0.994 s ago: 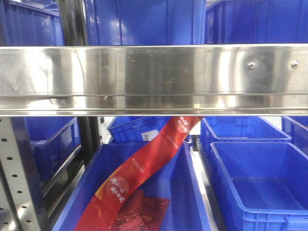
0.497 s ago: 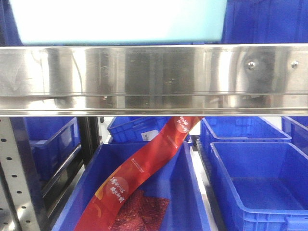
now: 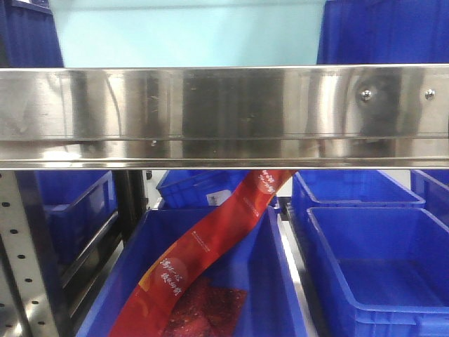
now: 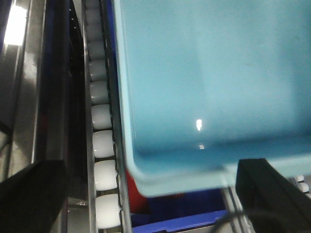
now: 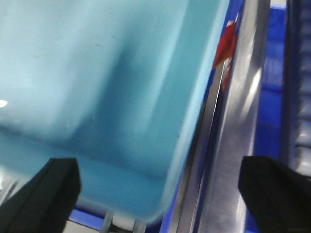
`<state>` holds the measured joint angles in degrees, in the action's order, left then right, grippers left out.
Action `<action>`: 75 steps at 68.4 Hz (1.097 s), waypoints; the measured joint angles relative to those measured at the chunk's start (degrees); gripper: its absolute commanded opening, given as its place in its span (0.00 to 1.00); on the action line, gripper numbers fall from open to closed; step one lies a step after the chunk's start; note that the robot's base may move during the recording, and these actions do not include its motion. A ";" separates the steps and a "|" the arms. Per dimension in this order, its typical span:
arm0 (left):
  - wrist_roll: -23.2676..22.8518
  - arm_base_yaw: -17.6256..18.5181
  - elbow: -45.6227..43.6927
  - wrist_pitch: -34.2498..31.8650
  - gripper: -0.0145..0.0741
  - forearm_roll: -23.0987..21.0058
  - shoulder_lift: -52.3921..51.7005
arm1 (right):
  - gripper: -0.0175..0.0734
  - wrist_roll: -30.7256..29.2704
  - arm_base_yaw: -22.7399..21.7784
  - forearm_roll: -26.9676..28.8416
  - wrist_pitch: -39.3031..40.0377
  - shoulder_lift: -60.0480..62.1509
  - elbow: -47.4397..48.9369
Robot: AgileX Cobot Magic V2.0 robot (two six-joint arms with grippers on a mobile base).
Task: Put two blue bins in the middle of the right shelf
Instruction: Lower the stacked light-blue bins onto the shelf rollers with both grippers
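Pale blue bin [image 3: 189, 34] mostly hidden behind steel rail [image 3: 224, 116], possibly lifted.

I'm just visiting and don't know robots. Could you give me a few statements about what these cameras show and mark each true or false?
1. A pale light-blue plastic bin shows above the shiny steel shelf rail in the front view. True.
2. A long red printed packet leans inside a dark blue ribbed crate below the rail. True.
3. The dark blue crate at lower right is packed full of red packets. False: it looks empty.
4. In the left wrist view, white rollers run alongside the pale bin. True.
5. The pale bin seen from the right wrist holds a pile of boxes. False: its inside is bare.
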<state>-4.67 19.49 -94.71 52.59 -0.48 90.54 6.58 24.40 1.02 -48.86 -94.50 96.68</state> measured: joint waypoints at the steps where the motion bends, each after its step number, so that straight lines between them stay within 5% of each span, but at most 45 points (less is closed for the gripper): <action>1: 0.00 0.00 0.00 0.10 0.84 0.00 -0.46 | 0.77 0.00 0.00 0.00 0.00 0.44 0.00; 10: 0.13 0.00 0.00 1.84 0.74 0.00 -5.51 | 0.57 -0.05 0.00 0.00 0.00 5.28 0.00; 17: 0.13 0.00 0.41 2.35 0.50 0.48 -9.43 | 0.28 -0.05 -0.34 0.00 -0.96 9.23 0.10; 23: 0.13 0.00 2.94 2.23 0.20 0.95 -13.51 | 0.01 -0.05 -1.00 -0.14 -2.64 12.62 -0.16; 26: 0.13 0.00 5.00 1.43 0.04 1.08 -15.49 | 0.02 -0.05 -1.39 -0.40 -2.95 14.53 -1.22; 44: 0.13 0.00 25.82 -9.57 0.04 1.30 -27.93 | 0.02 -0.05 -1.86 -5.76 1.10 25.52 -18.46; 75: 0.13 0.00 59.12 -33.13 0.04 1.30 -52.44 | 0.02 -0.05 -1.86 -7.18 26.02 53.18 -57.15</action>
<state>-4.54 19.49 -35.59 19.46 0.82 38.10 6.53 22.54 -6.16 -22.85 -41.31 39.53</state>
